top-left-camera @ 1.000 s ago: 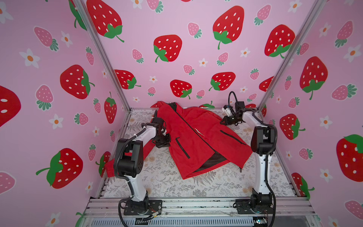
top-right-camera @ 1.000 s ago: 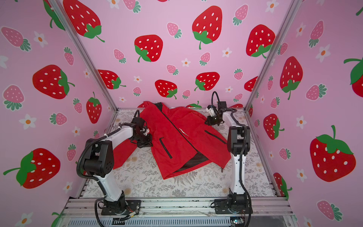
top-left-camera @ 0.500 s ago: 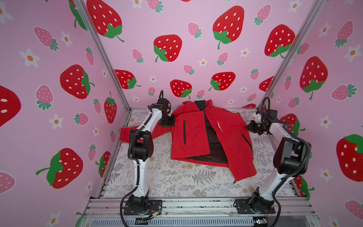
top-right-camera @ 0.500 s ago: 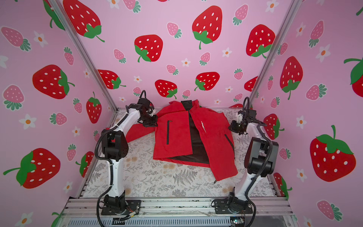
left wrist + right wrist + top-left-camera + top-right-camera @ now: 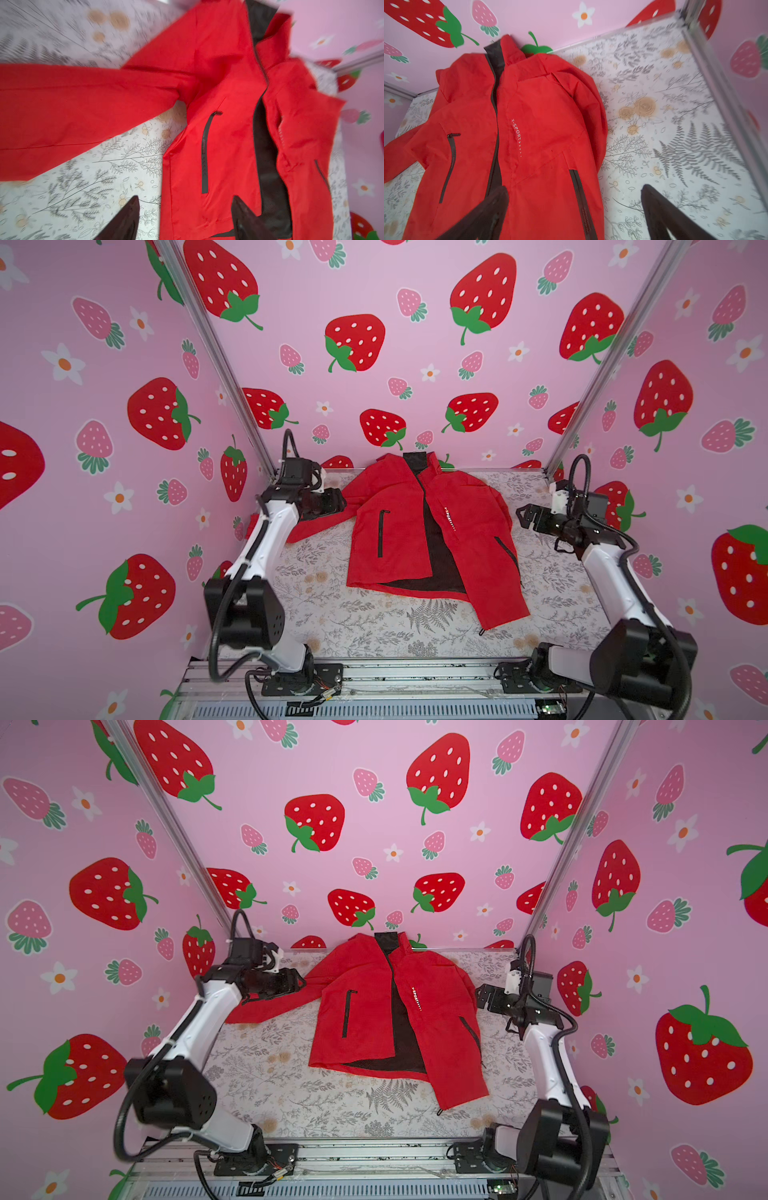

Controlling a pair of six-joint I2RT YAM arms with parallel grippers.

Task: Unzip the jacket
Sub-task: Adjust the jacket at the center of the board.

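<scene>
Since the front panels of the jacket (image 5: 395,531) already lie parted, with dark lining (image 5: 440,556) showing from chest to hem, the step in hand reads as letting go and clearing off. Doing it well means lifting straight away from the cloth, so that no fingertip drags a panel back over the opening.

The left end effector (image 5: 334,502), jaws spread with nothing between them, hangs just beside the shoulder, above the outstretched sleeve (image 5: 316,526). It is well clear of the cloth. The right end effector (image 5: 524,516), likewise spread and empty, sits apart from the garment's opposite edge, over the bare floral surface (image 5: 353,626).

Between the two, the jacket lies face up toward the back of that surface, collar against the rear wall. Whether the black front zip (image 5: 496,124) is fully parted in its upper stretch near the collar cannot be told; if it is not, it may need one more pull.
</scene>
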